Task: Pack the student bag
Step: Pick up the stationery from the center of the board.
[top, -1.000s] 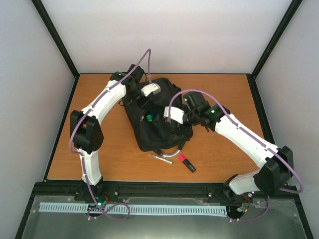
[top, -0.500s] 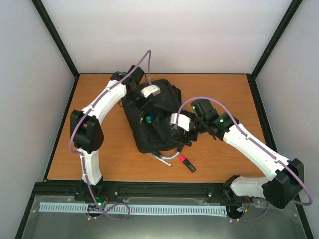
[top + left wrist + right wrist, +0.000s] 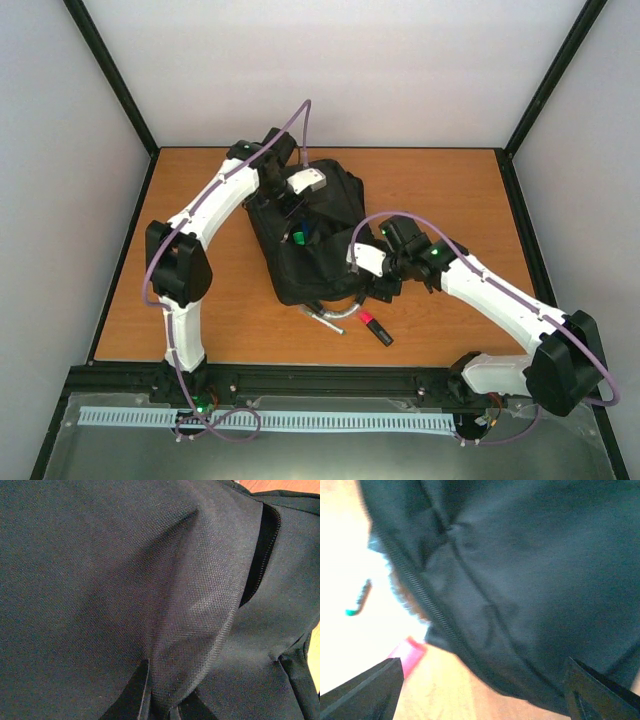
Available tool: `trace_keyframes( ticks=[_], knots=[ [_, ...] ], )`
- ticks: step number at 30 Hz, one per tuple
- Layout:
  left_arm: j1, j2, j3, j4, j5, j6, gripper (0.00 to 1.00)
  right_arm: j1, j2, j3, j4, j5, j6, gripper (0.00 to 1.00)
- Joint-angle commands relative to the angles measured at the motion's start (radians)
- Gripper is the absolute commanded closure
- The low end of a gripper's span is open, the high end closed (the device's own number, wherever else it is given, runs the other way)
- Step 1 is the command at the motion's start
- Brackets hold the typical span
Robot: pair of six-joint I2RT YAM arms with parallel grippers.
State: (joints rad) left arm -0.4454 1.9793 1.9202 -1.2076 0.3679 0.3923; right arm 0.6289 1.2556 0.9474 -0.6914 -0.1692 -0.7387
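Pinching a raised fold of black fabric, the left fingers (image 3: 131, 700) are closed together on the student bag (image 3: 322, 258). The bag lies near the middle of the wooden counter (image 3: 200, 300), between the two arms. The right fingers (image 3: 370, 690) are spread wide apart at the bag's near right corner, close over a zipper track (image 3: 420, 597); whether they touch the fabric cannot be told. A green object (image 3: 298, 238) shows through an opening in the bag. At the bag's near edge a grey loop handle (image 3: 345, 308) curls out. Beside it, a slim pen (image 3: 322, 318) and a pink highlighter (image 3: 376, 328) lie on the bare wood.
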Motion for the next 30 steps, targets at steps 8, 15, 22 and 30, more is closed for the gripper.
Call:
trace_keyframes(
  ticks=[8, 15, 22, 30],
  knots=[
    [-0.018, 0.020, 0.073, 0.023, 0.016, -0.045, 0.98, -0.002, -0.006, -0.118, -0.125, -0.195, -0.111, 0.15],
    [-0.024, 0.022, 0.078, 0.017, 0.043, -0.048, 0.98, 0.002, 0.006, -0.194, -0.113, -0.189, -0.123, 0.10],
    [-0.025, 0.017, 0.053, 0.017, 0.049, -0.049, 0.97, 0.007, 0.079, -0.206, -0.026, -0.116, -0.025, 0.11],
    [-0.026, 0.011, 0.057, 0.015, 0.042, -0.043, 0.97, 0.050, 0.158, -0.218, 0.007, -0.078, -0.055, 0.11]
  ],
)
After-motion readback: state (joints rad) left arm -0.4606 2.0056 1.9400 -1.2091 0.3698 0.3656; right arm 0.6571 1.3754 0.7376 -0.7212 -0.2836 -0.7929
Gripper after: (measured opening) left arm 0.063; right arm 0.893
